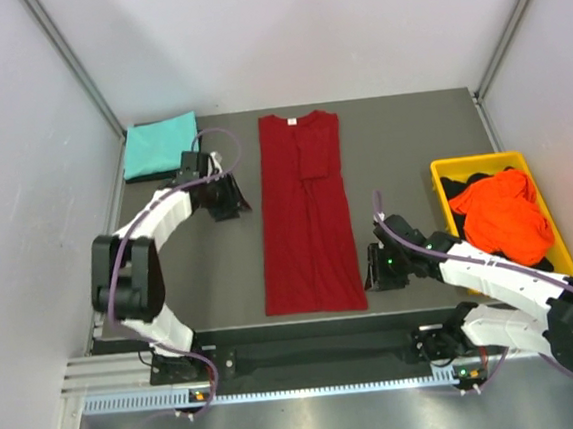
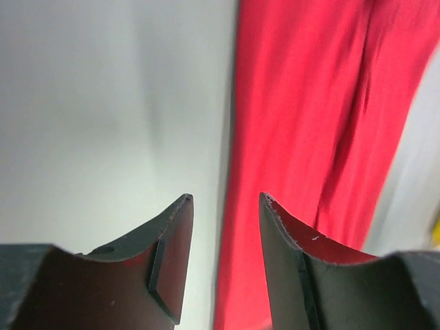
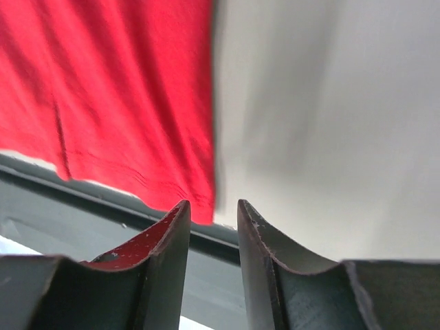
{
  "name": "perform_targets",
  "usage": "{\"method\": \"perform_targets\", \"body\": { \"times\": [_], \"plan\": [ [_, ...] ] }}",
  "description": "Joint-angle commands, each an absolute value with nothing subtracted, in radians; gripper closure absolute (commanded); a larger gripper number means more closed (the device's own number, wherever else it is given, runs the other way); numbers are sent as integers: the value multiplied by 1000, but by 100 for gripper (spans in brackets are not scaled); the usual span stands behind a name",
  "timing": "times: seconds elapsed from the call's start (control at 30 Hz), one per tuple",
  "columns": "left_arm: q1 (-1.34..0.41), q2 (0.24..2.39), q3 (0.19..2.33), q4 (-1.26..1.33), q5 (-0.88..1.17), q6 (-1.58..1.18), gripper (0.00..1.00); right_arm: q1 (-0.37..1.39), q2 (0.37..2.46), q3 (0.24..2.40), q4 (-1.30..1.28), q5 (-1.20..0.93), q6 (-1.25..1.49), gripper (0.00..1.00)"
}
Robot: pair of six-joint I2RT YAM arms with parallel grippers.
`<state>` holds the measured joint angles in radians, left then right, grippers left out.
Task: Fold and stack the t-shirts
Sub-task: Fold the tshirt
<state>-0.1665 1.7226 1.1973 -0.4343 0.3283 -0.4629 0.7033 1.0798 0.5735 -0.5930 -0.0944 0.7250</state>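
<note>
Now — left claw [image 2: 225, 199] parted, empty | right claw [image 3: 212, 203] parted, empty | red tee [image 1: 307, 223] between

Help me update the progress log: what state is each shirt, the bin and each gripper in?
Dark red t-shirt: folded into a long strip, flat mid-table.
Teal t-shirt: folded, far left corner.
Yellow bin: holding two shirts.
Orange t-shirt: crumpled in the bin.
Black t-shirt: crumpled beneath the orange one.
Left gripper: jaws open, empty.
Right gripper: jaws open, empty.
</note>
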Motion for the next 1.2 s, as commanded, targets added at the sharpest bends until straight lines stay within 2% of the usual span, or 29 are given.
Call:
{"method": "perform_targets", "body": {
  "times": [0.0, 0.17, 0.37, 0.5, 1.17],
  "plan": [
    [-210, 1542, 1014, -474, 396, -456, 52, 689, 1034, 528, -574, -159, 736, 65],
    [-282, 1359, 743, -451, 432, -547, 51, 689, 1020, 469, -490, -218, 771, 65],
    [-443, 1217, 597, -402, 376, -676, 50, 692, 999, 425, -425, -259, 804, 65],
    [-508, 1189, 551, -383, 356, -725, 51, 693, 999, 396, -414, -258, 805, 64],
    [-566, 1169, 471, -383, 350, -776, 62, 704, 1014, 348, -353, -290, 830, 67]
  ]
}}
